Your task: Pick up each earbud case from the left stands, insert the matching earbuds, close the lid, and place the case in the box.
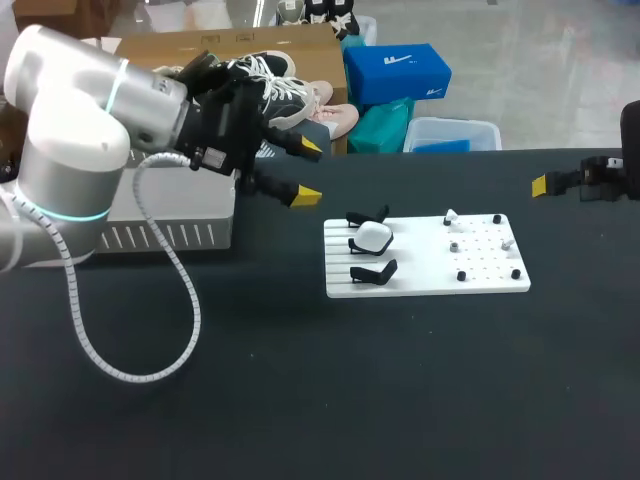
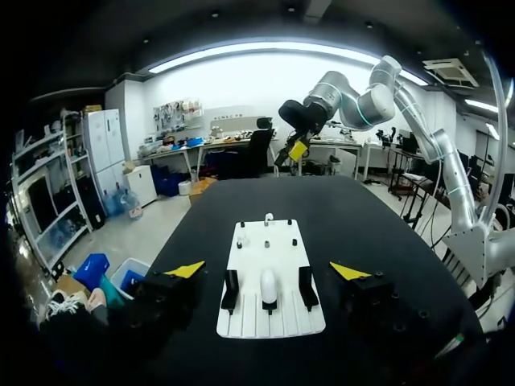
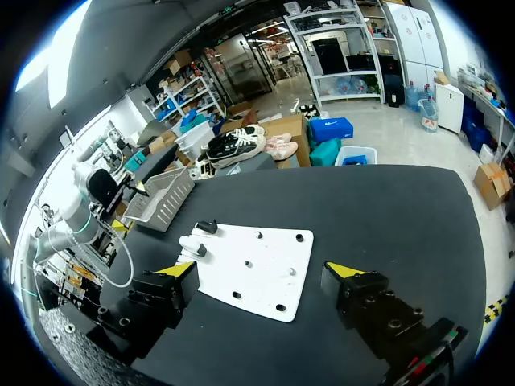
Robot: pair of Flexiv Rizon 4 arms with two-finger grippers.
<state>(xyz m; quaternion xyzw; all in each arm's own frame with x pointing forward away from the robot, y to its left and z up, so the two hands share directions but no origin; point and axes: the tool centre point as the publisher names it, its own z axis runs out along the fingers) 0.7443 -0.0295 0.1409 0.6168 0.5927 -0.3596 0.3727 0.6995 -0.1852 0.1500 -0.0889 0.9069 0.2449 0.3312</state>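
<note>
The first pick-up looks not yet begun: the white earbud case sits in the middle stand at the white board's 9 o'clock end. The left hand hovers released at the board's 10 o'clock and must next descend over the case; the right hand, also released, hangs at 3 o'clock. The black surface carries the grey box at 9 o'clock.

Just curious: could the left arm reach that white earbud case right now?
Probably yes: the left gripper is open, and nothing stands between it and the white earbud case.
</note>
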